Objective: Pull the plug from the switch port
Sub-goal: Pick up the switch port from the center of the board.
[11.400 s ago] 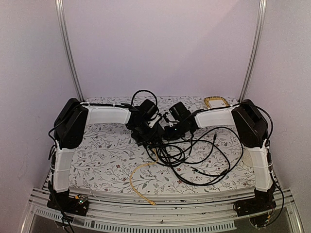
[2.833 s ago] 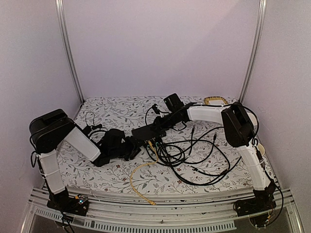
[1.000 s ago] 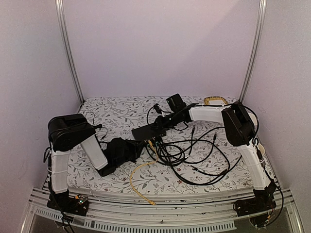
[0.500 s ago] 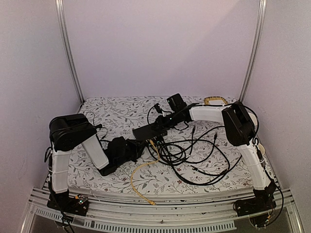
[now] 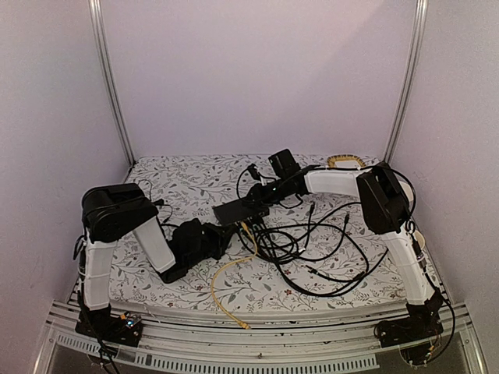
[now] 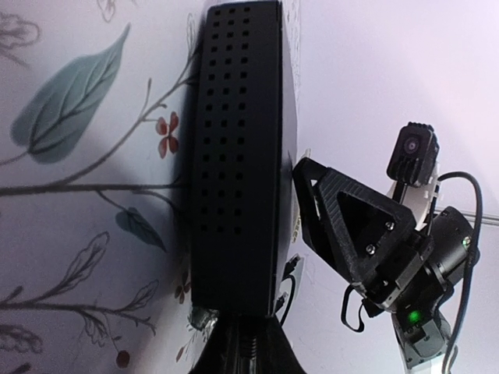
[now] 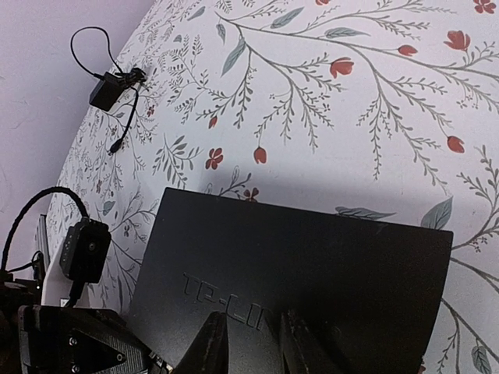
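The switch lay flat on the flowered tabletop, roughly in its middle. Its vented side wall faced the left wrist camera and its lettered top face was up.

Nearest the arms' bases, well to the near side of the switch, the loose end of a yellow cable rested at the tabletop's edge. From there the cable curved away to the switch's near long edge. Whether that end sat in a port could not be made out.

Just near-left of the switch, the left tool pointed at the switch's short end with its fingers drawn close together. Something ribbed showed between them, but I cannot tell whether they were clenched on it.

To the near-right of the switch sprawled a tangle of black cables, with some strands running up to the same long edge.

On the switch itself, the right tool reached in from the far right and touched the top face. Its fingertips stood a little apart, released and clasping nothing.

Well to the left of the switch lay a small black adapter with a thin lead. Far beyond the switch to the right, by the back wall, sat a pale yellow looped cord.
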`<state>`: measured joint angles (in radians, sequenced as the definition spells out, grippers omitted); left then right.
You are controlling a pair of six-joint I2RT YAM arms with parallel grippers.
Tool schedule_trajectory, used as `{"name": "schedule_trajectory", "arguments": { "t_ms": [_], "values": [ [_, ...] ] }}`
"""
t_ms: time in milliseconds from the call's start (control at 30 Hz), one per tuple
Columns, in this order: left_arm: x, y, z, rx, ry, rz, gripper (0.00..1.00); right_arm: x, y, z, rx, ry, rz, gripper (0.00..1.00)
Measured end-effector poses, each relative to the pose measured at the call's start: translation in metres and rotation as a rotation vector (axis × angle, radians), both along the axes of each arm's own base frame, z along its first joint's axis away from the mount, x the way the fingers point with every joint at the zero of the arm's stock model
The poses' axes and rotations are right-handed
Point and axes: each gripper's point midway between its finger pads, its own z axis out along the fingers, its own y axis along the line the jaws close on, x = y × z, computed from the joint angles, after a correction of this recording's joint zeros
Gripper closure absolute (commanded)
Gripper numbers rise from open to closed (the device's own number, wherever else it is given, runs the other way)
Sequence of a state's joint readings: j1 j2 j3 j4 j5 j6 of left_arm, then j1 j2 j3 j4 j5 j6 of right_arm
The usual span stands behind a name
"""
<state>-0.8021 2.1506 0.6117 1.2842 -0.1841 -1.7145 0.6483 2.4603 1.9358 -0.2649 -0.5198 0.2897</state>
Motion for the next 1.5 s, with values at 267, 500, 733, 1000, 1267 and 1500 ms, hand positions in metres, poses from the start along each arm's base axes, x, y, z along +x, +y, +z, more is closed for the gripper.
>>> {"name": "schedule_trajectory", "arguments": {
  "t_ms": [267,500,733,1000,1267,1500],
  "values": [
    [0.0,0.002,0.002,-0.01,-0.017,0.001,0.95,0.001,-0.003,-0.003,-0.004,0.002,-0.006,0.68],
    [0.0,0.003,0.002,-0.016,-0.022,0.003,0.94,0.003,-0.007,-0.002,-0.001,0.002,-0.013,0.65],
    [0.0,0.003,0.001,-0.008,-0.022,-0.014,0.7,0.005,-0.027,0.0,-0.009,0.004,-0.056,0.61],
    [0.0,-0.005,-0.004,0.056,0.009,-0.07,0.62,0.02,-0.053,-0.005,-0.047,0.007,-0.123,0.6],
    [0.008,-0.02,-0.011,0.112,0.061,-0.122,0.61,0.015,-0.062,-0.018,-0.093,0.043,-0.135,0.6],
    [0.011,-0.02,-0.012,0.134,0.115,-0.106,0.62,0.015,-0.062,-0.017,-0.097,0.042,-0.136,0.6]
  ]
}}
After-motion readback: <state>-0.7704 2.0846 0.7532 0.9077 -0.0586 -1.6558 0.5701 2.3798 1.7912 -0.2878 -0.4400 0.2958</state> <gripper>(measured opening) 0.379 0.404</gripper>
